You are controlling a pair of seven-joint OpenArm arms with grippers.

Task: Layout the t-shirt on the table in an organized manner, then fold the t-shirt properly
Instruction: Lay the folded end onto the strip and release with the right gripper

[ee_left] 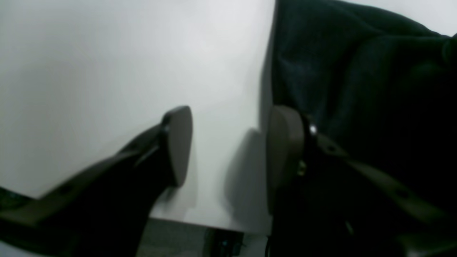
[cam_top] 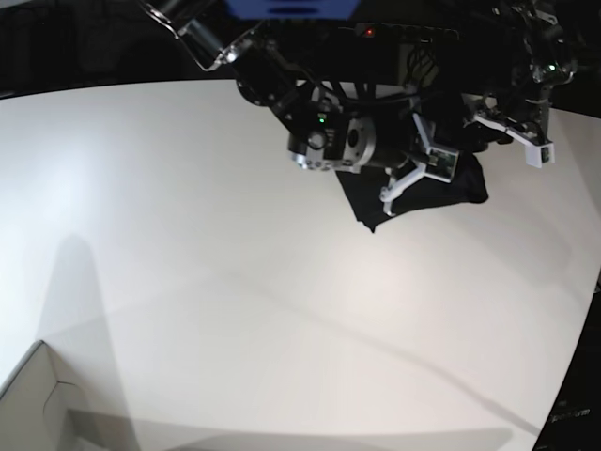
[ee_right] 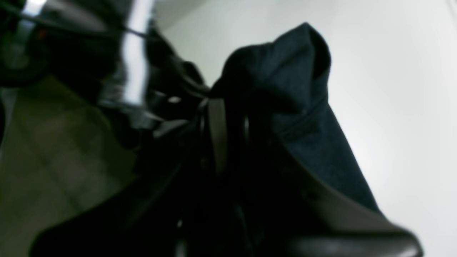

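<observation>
The black t-shirt (cam_top: 423,193) hangs bunched in a dark clump at the far right of the white table (cam_top: 235,263). My right gripper (ee_right: 230,112) is shut on a fold of the t-shirt (ee_right: 285,89), and cloth bulges up past its fingers. My left gripper (ee_left: 230,114) is open over bare table (ee_left: 125,53), close to the table's edge. Its right finger (ee_left: 282,150) stands right at the border of the t-shirt (ee_left: 357,71), and nothing lies between the fingers. In the base view the left arm (cam_top: 526,103) reaches in just right of the clump.
A pale cardboard box corner (cam_top: 28,404) sits at the near left of the table. The table's curved edge (cam_top: 573,310) runs down the right side, close to both arms. Dark floor (ee_left: 171,239) shows below the table edge in the left wrist view.
</observation>
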